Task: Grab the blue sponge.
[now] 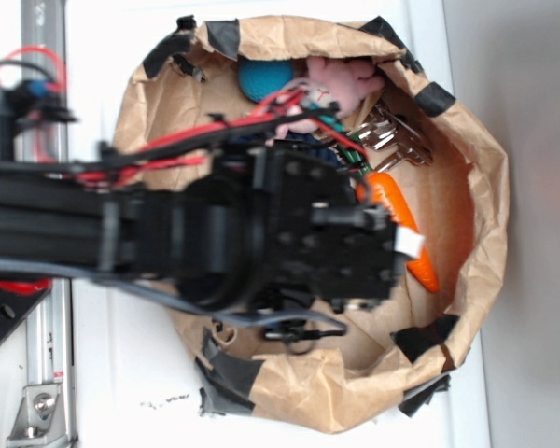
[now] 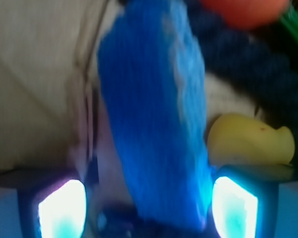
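one crumpled brown paper bag with black tape on its rim sits on the white counter, and the single black robot arm reaches down into it, hiding most of the inside in the exterior view. the flat bright-blue sponge block shows only in the wrist view — it lies straight ahead between the two glowing fingertips of the gripper, its long axis running away from the camera, roughly in line with the reach. the jaws stand fairly wide on either side of it; i cannot tell whether either pad touches it. counted around it: one dark navy rope toy, one orange carrot toy, one yellow rubbery piece, one teal ball, one pink soft toy.
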